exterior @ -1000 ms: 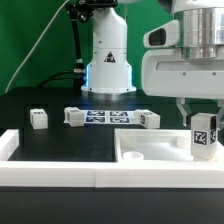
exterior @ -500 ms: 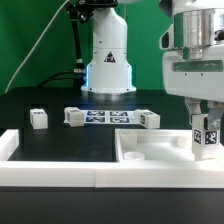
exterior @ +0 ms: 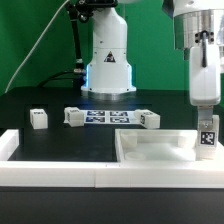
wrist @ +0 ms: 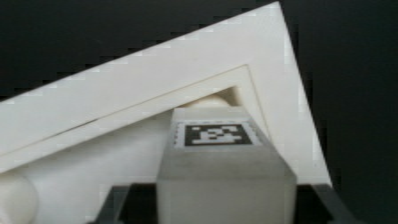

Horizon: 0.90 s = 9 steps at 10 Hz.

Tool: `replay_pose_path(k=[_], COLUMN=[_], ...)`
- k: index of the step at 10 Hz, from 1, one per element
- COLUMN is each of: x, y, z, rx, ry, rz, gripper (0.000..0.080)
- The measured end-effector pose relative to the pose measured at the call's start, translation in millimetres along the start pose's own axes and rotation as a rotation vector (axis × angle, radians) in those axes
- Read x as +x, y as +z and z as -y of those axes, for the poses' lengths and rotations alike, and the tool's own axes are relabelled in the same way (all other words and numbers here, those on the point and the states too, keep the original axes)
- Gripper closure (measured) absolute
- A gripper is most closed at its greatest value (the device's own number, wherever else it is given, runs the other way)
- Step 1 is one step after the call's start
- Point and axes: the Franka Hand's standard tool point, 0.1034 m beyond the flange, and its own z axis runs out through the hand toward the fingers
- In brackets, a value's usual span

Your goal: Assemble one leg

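Fingers [exterior: 206,132] of the Franka arm clamp the leg [exterior: 206,138] by its upper end, holding the small tagged post upright directly beneath them, over a corner of the white tabletop [exterior: 150,152] on the black table [exterior: 60,140]. The leg looks light, rigid and smooth-sided, so a firm grip across its flat faces, high and clear of the lower end, seems wisest. Three more legs [exterior: 74,117] lie well away from the fingers.
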Motion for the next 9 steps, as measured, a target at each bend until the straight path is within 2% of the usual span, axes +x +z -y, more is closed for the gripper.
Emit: replay_pose_path(k=[2, 3, 5, 6, 9], x=[-0.5, -0.7, -1.3, -1.4, -8.4], y=[0.4, 0.6, 0.0, -0.1, -1.7], z=[-0.4, -0.6, 0.0, 0.0, -0.4], rx=[-0.001, -0.001, -0.003, -0.003, -0.009], ry=[0.066, 0.038, -0.064, -0.134, -0.570], rz=[0.007, 0.007, 0.008, 0.007, 0.008], gripper=[0.0507, 0.0445, 0.0180, 0.0180, 0.0152])
